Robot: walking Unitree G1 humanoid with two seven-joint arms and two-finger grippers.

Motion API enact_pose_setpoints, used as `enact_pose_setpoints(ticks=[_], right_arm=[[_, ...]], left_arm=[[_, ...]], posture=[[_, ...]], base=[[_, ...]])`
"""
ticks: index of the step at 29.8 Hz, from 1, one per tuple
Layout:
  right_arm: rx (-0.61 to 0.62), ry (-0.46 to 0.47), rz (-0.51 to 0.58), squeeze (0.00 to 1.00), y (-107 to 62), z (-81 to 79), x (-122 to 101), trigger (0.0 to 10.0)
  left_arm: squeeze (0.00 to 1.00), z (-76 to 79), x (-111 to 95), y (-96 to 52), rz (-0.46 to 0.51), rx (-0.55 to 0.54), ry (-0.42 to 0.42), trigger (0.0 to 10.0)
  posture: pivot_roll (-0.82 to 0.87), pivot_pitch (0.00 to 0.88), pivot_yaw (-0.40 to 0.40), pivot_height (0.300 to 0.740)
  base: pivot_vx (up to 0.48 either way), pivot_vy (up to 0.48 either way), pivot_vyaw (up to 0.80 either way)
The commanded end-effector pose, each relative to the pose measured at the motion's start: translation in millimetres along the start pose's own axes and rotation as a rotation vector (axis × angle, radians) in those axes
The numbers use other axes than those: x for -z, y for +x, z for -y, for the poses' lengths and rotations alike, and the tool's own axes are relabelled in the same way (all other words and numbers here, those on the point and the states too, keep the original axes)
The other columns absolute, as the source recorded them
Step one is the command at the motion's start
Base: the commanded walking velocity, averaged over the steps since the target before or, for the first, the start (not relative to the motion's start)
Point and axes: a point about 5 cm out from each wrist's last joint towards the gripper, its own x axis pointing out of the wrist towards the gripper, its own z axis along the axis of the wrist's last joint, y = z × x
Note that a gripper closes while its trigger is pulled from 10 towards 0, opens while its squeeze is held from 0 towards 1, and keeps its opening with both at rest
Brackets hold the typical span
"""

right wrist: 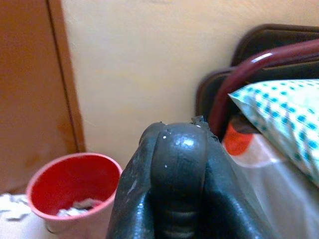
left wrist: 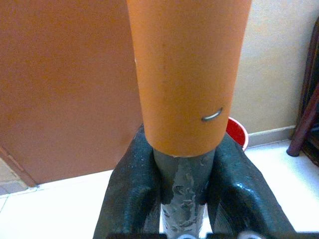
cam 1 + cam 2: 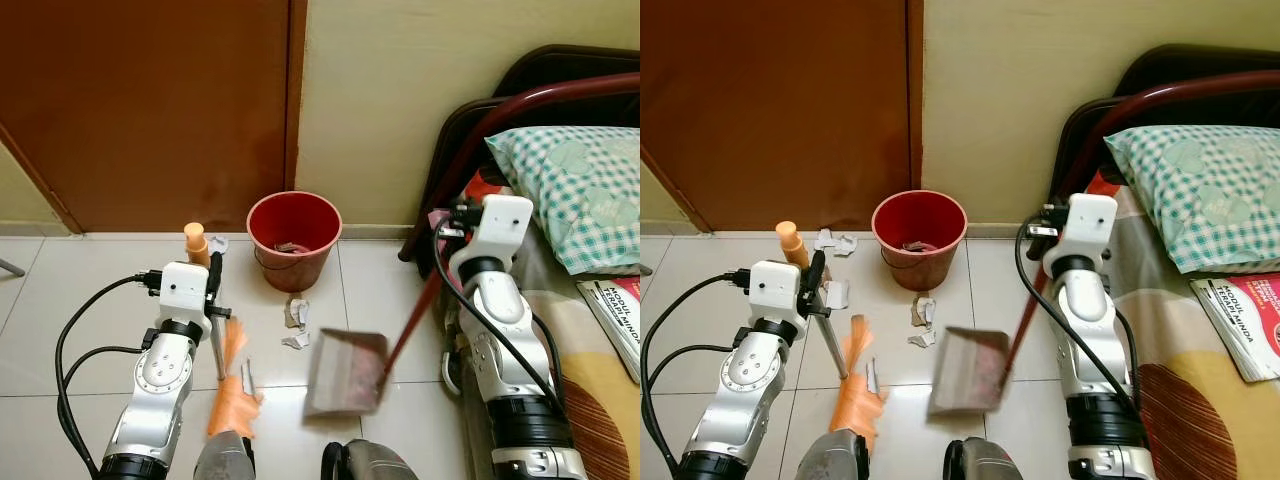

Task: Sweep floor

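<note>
A: What's your L gripper (image 2: 182, 199) got?
B: Clamped on the broom (image 3: 228, 385). R gripper (image 1: 174, 199) pinches the dustpan (image 3: 345, 372) handle.
A: Scraps (image 3: 296, 322)?
B: On the floor (image 3: 60, 290) at 11 o'clock of the pan, bucket (image 3: 294, 238) beyond.

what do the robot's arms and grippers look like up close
Both arms are silver-grey jointed segments with dark lower sections. The left arm and right arm each end in a boxy white wrist housing, with black cables looping alongside. Each gripper has two thick, glossy black fingers, rounded and slightly scuffed.
</note>
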Motion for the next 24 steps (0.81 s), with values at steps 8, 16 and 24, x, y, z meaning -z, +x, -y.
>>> enact_pose_setpoints(ticks=[8,16,24], right_arm=[[0.059,-0.102,-0.087,0.0,-7.9,9.2,36,10.0],[0.005,-0.143,-0.138,0.0,-1.2,-14.4,50,10.0],[-0.06,-0.14,-0.148,0.0,7.2,-35.0,54,10.0]], left_arm=[[0.0,36.6,-2,-6.8,-0.097,0.308,-0.117,10.0],[0.0,60.6,-11,-12.7,-0.161,0.515,-0.146,10.0],[0.0,71.2,-29,-13.7,-0.15,0.611,-0.239,10.0]], posture=[[0.06,0.096,-0.04,0.74],[0.06,0.097,-0.042,0.74],[0.08,0.095,-0.059,0.74]], base=[[0.0,0.0,0.0],[0.0,0.0,0.0],[0.0,0.0,0.0]])
